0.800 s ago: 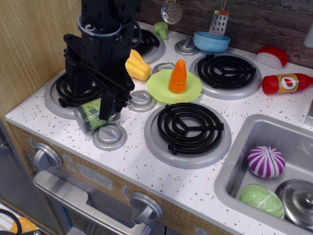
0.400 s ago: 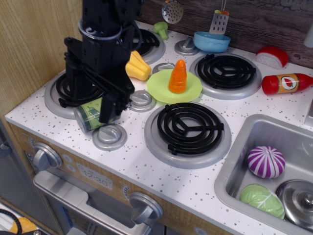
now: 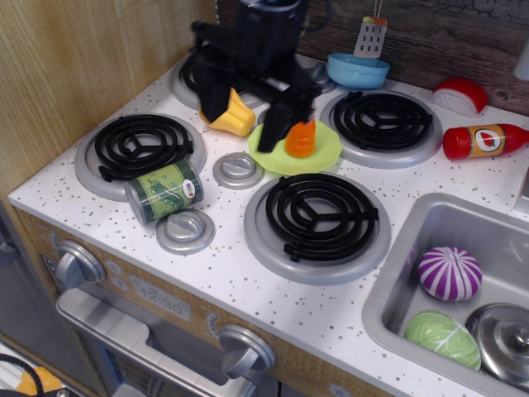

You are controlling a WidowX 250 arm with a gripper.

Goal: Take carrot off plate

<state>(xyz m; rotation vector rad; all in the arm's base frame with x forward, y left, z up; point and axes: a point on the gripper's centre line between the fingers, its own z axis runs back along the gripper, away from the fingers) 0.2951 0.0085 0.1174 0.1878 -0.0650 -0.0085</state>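
Observation:
The orange carrot (image 3: pixel 303 139) stands upright on the light-green plate (image 3: pixel 318 159) in the middle of the stove top. My black gripper (image 3: pixel 245 116) hangs over the plate's left rim with its jaws spread wide and nothing held. Its right finger (image 3: pixel 277 128) is just left of the carrot and hides the carrot's left edge. Its left finger (image 3: pixel 213 99) is beside the yellow squash. Whether a finger touches the carrot cannot be told.
A yellow squash (image 3: pixel 235 120) lies between the fingers, left of the plate. A green can (image 3: pixel 164 192) lies by the front-left burner (image 3: pixel 140 147). A blue bowl (image 3: pixel 357 70), a red bottle (image 3: pixel 483 141) and a sink (image 3: pixel 397 277) with toy vegetables are to the right.
The gripper has moved from over the green can and front-left burner to the back right, over the squash and the plate's left edge. The carrot and plate have not moved.

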